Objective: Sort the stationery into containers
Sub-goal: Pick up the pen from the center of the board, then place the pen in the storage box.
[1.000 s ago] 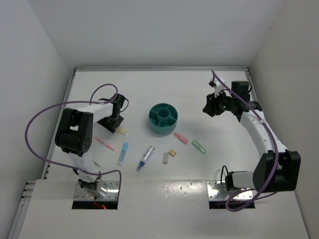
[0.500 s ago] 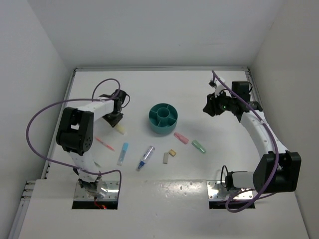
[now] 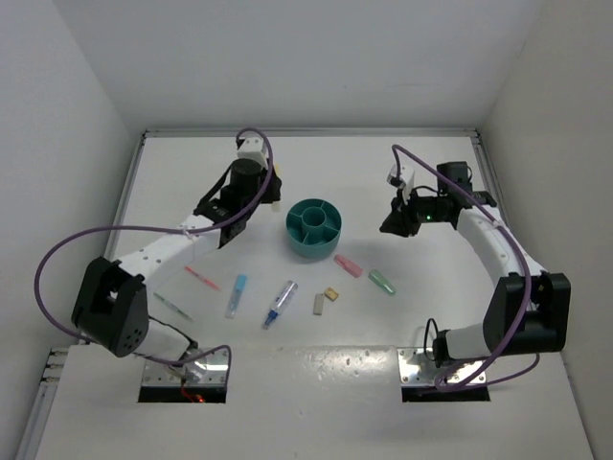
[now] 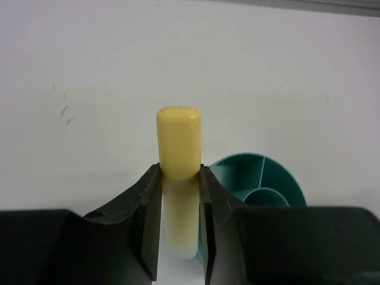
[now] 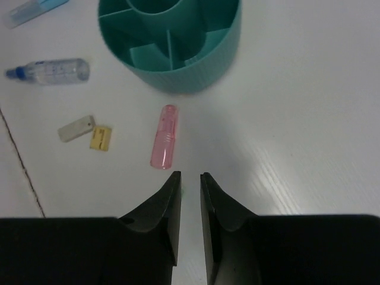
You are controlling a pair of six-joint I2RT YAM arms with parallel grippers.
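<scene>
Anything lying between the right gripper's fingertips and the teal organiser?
Yes: the pink marker lies on the table between the right gripper and the teal organiser, touching neither. The right wrist view shows it best.

Bright, even, diffuse light fills all three views, and shadows around the teal organiser point(image 3: 313, 227) are soft and short. Its ribbed wall stays sharp from the right wrist (a pale sheen marks the table point(image 5: 297, 119) beside it). The left wrist's fingers point(image 4: 145, 222) are dark but sharp-edged.
</scene>
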